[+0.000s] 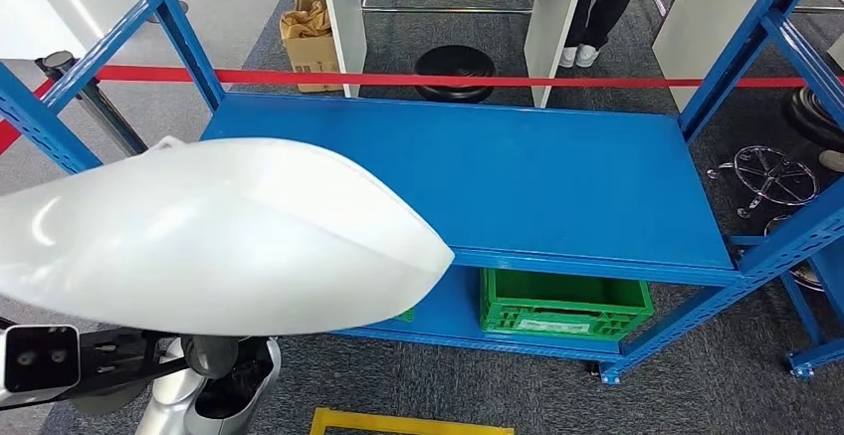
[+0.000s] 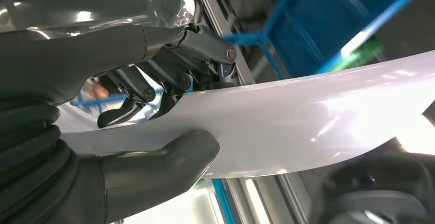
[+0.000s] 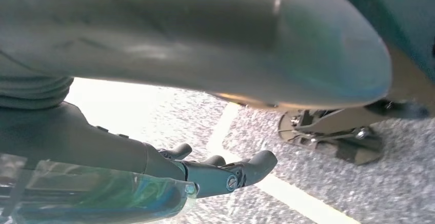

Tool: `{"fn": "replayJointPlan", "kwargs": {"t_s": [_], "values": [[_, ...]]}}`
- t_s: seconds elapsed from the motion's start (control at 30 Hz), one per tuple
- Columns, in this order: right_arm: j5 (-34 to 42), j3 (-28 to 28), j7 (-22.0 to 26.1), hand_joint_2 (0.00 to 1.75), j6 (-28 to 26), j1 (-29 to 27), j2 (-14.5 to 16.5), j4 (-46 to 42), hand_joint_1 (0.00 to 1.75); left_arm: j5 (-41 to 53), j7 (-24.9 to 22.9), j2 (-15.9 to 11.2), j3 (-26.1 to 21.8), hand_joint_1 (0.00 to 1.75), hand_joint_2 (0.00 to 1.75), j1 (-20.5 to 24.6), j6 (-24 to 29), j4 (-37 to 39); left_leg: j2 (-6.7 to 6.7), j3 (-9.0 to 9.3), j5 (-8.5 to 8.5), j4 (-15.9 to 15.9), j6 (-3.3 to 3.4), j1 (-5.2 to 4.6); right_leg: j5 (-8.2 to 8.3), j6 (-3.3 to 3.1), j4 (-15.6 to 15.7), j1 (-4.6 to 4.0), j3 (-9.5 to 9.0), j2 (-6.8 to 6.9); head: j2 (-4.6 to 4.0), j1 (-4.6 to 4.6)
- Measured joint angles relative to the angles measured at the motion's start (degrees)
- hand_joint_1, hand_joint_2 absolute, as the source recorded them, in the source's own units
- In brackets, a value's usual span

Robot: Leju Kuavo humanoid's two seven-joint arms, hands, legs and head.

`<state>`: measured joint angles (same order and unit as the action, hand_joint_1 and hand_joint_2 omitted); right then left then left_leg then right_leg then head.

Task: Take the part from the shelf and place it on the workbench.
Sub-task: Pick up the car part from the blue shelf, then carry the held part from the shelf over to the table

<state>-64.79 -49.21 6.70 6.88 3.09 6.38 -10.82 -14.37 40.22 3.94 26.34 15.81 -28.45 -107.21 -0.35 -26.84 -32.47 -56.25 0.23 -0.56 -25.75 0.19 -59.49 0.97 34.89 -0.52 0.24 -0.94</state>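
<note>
Already off the shelf [image 1: 468, 171], the part [image 1: 199, 236] sits pinched in the left hand [image 2: 128, 126], just before the shelf; right hand [image 3: 205, 170] hangs loose, empty; next, turn toward the workbench

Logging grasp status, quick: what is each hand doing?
Left hand: holding the white part.
Right hand: holding nothing, fingers apart, open.

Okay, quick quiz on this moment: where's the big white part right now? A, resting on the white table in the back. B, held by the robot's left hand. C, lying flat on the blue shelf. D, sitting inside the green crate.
B: in the left wrist view the left hand grips the edge of the white part between thumb and fingers, off the blue shelf.
</note>
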Motion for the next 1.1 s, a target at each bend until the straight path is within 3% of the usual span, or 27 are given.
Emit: {"fn": "replayJointPlan", "kwargs": {"t_s": [0.13,0.23,0.3,0.37,0.4,0.43,0.47,0.5,0.57,0.63,0.73,0.8,0.87,0.9,0.93,0.97,1.0,1.03,1.1], "values": [[0.6,-0.7,-3.3,0.00,-0.7,0.2,-0.3,0.0,0.00,-1.0,0.0,-1.6,3.0,1.75,1.75,3.1,3.2,-0.5,-0.02,-0.20,0.08,-0.3,0.48,-0.19,0.34,0.53,0.1,0.24,-0.03,0.02,0.00,-0.01],[0.6,-1.3,-6.9,0.00,-1.1,0.3,-1.3,0.0,0.00,-1.1,0.0,-2.7,4.5,1.75,1.75,5.4,6.9,-0.5,0.14,0.16,1.56,0.8,1.54,-0.07,0.31,1.36,0.0,0.38,0.17,-0.02,0.00,0.01],[0.7,-1.8,-10.0,0.00,-1.0,0.3,-2.6,0.0,0.00,-0.9,0.0,-3.4,5.5,1.75,1.75,6.3,9.0,-0.6,0.36,0.27,2.69,1.9,2.12,0.32,-2.42,1.72,-3.6,0.28,1.90,0.01,0.00,0.16],[1.3,-2.4,-12.2,0.00,-0.8,0.2,-3.9,0.0,0.00,-0.5,0.0,-4.1,6.5,1.75,1.75,6.3,10.1,-0.6,0.54,-0.17,3.03,1.9,2.30,0.33,-6.02,2.14,-10.9,0.25,4.85,0.03,0.00,0.25],[1.8,-2.8,-12.9,0.00,-0.7,0.1,-4.5,0.0,0.00,-0.3,-0.1,-4.4,6.9,1.75,1.75,6.0,10.3,-0.7,0.63,-0.33,3.06,1.8,2.26,0.36,-6.88,2.33,-13.8,0.31,5.91,0.04,0.00,0.24],[2.2,-3.2,-13.3,0.00,-0.7,0.0,-5.0,0.0,0.00,-0.1,-0.1,-4.7,7.4,1.75,1.75,5.8,10.4,-0.7,0.70,-0.43,3.07,1.7,2.20,0.43,-6.70,2.48,-14.8,0.39,6.06,0.06,0.00,0.24],[2.5,-3.6,-13.5,0.00,-0.6,0.0,-5.4,0.0,0.00,0.0,-0.1,-5.0,7.7,1.75,1.75,5.7,10.4,-0.7,0.73,-0.50,3.02,1.6,2.07,0.56,-5.50,2.62,-13.4,0.53,5.09,0.09,0.00,0.24],[2.7,-4.0,-13.6,0.00,-0.6,0.0,-5.8,0.0,0.00,0.0,-0.1,-5.2,8.0,1.75,1.75,5.6,10.4,-0.7,0.72,-0.54,2.88,1.3,1.83,0.74,-3.62,2.79,-9.9,0.73,3.08,0.15,0.00,0.24],[3.0,-4.5,-13.8,0.00,-0.6,0.1,-6.0,0.0,0.00,-0.3,-0.1,-5.5,8.3,1.75,1.75,5.6,10.1,-0.6,0.62,-1.09,2.41,0.4,1.05,0.89,-1.44,3.06,-2.7,0.99,-0.99,0.11,0.00,0.34],[3.4,-5.0,-13.9,0.00,-0.4,0.2,-6.0,-0.1,0.00,-0.6,-0.2,-5.7,8.6,1.75,1.75,5.7,9.5,-0.4,0.42,-1.88,2.13,-0.6,0.34,0.72,-1.58,2.59,-0.5,0.95,-2.07,-0.10,0.00,0.38],[3.9,-5.8,-13.9,0.00,-0.1,0.5,-5.9,-0.1,0.00,-1.0,-0.2,-6.0,8.8,1.75,1.75,5.7,8.7,0.2,0.19,-2.67,1.70,-1.5,-0.42,0.77,-1.37,1.11,-0.7,0.94,-1.20,-0.12,0.00,0.26],[4.0,-6.1,-13.8,0.00,-0.1,0.6,-5.8,-0.1,0.00,-1.1,-0.2,-6.2,8.9,1.75,1.75,5.8,8.5,0.5,0.19,-4.34,-1.18,-5.0,-0.91,0.89,-0.80,0.21,-0.6,1.02,-0.44,0.06,0.00,0.11],[4.1,-6.3,-13.8,0.00,-0.1,0.6,-5.8,-0.1,0.00,-1.1,-0.2,-6.3,9.1,1.75,1.75,5.9,8.4,0.8,0.20,-7.44,-5.57,-12.3,-1.19,0.94,-0.12,-0.43,-0.6,0.85,0.61,0.26,0.00,-0.03],[4.1,-6.4,-13.7,0.00,-0.1,0.6,-5.9,-0.1,0.00,-1.2,-0.2,-6.4,9.2,1.75,1.75,5.9,8.3,1.0,0.20,-8.69,-6.95,-15.6,-1.21,0.96,0.27,-0.59,-0.6,0.72,1.15,0.35,0.00,-0.05],[4.2,-6.4,-13.7,0.00,-0.1,0.6,-5.9,-0.1,0.00,-1.3,-0.2,-6.5,9.3,1.75,1.75,5.9,8.1,1.2,0.19,-9.07,-7.18,-17.2,-1.13,0.96,0.68,-0.63,-0.6,0.61,1.66,0.41,0.00,-0.05],[4.4,-6.5,-13.6,0.00,-0.1,0.6,-5.8,-0.1,0.00,-1.5,-0.2,-6.6,9.3,1.75,1.75,6.0,7.9,1.5,0.19,-8.32,-6.24,-16.5,-0.95,0.94,1.12,-0.62,-0.6,0.49,2.15,0.44,0.00,-0.04],[4.6,-6.7,-13.4,0.00,-0.1,0.6,-5.8,-0.1,0.00,-1.7,-0.2,-6.6,9.4,1.75,1.75,6.1,7.6,1.8,0.19,-6.46,-4.53,-13.7,-0.64,0.87,1.58,-0.56,-0.6,0.38,2.62,0.45,0.00,-0.05],[4.9,-6.9,-13.1,0.00,-0.1,0.7,-5.8,-0.1,0.00,-1.8,-0.2,-6.6,9.5,1.75,1.75,6.4,7.4,2.0,0.20,-3.79,-2.83,-9.5,-0.19,0.73,2.05,-0.48,-0.6,0.33,3.00,0.44,0.00,-0.04],[5.3,-7.4,-12.6,0.00,0.0,0.7,-5.6,-0.1,0.00,-1.8,-0.2,-6.4,9.6,1.75,1.75,6.9,7.1,2.5,0.37,0.54,-1.02,-2.3,0.44,0.25,3.00,0.02,-0.5,0.27,3.46,0.42,0.00,-0.02]]}}
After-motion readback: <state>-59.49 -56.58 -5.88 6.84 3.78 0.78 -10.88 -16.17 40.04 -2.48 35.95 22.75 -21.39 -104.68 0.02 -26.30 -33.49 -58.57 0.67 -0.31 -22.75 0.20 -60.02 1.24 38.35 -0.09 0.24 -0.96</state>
